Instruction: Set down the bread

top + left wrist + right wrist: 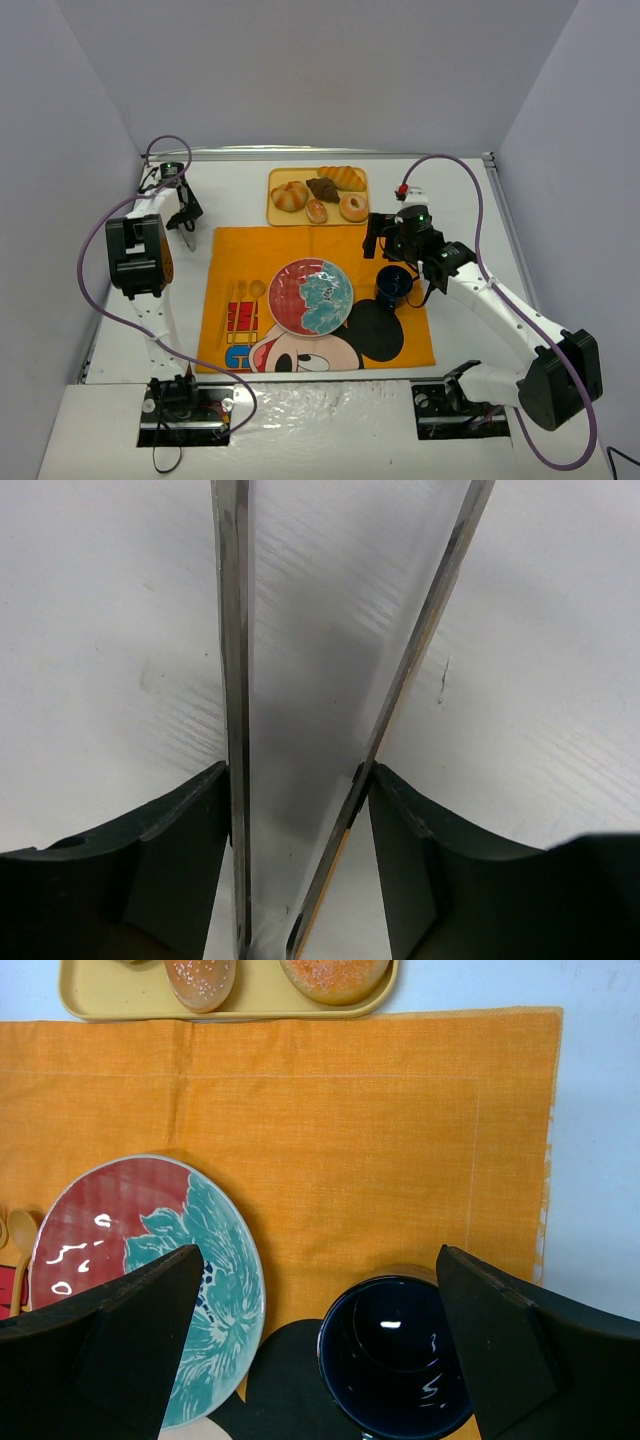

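The bread [289,196], a round lobed golden bun, lies at the left end of the yellow tray [274,215] at the back. My left gripper [185,213] is over the bare white table left of the orange mat, well left of the bread, shut on a pair of metal tongs [190,238]. In the left wrist view both fingers press the two tong arms [232,630] at my left gripper [298,770]. My right gripper [378,240] hangs open over the mat, with a dark blue cup [395,1355] below its fingers and nothing held [318,1260].
The tray also holds a croissant [343,177], a dark chocolate pastry [322,188], a small oval bun and a ring donut [317,211] [353,207]. A red and teal plate [283,280] sits mid-mat, the cup [393,284] to its right, and wooden cutlery [240,300] to its left.
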Robot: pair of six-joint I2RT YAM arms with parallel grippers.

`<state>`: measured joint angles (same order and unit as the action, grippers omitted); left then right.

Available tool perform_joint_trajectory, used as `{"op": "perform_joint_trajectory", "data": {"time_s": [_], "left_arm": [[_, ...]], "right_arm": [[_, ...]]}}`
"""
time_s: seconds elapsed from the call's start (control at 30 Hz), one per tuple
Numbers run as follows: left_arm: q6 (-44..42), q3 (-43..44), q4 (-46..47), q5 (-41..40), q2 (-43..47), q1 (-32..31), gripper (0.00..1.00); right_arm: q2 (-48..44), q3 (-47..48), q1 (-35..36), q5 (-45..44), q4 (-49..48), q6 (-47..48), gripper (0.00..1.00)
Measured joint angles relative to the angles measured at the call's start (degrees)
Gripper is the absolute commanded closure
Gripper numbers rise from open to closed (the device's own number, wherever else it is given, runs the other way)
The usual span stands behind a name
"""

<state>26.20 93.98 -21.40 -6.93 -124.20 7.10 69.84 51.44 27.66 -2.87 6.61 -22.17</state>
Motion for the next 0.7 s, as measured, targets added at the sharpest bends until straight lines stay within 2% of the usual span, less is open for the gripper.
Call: {"op": "perform_joint_trajectory", "data": {"time_s": [0.17, 0.3, 0.7], "left_arm": [[0.0, 0.1, -0.4, 0.3, 0.0, 0.1, 0.69], [0.0, 0.1, -1.7, 0.5, 0.4, 0.1, 0.76], [-0.2, -3.0, -6.0, 0.7, 5.4, -0.2, 0.81]], "right_arm": [[-0.2, 0.0, 0.0, 0.2, 0.0, 0.0, 0.0], [-0.5, -0.3, 0.0, 0.4, 0.0, -0.1, 0.0], [-2.8, -2.2, 0.0, 0.7, -0.1, -0.3, 0.0]]}}
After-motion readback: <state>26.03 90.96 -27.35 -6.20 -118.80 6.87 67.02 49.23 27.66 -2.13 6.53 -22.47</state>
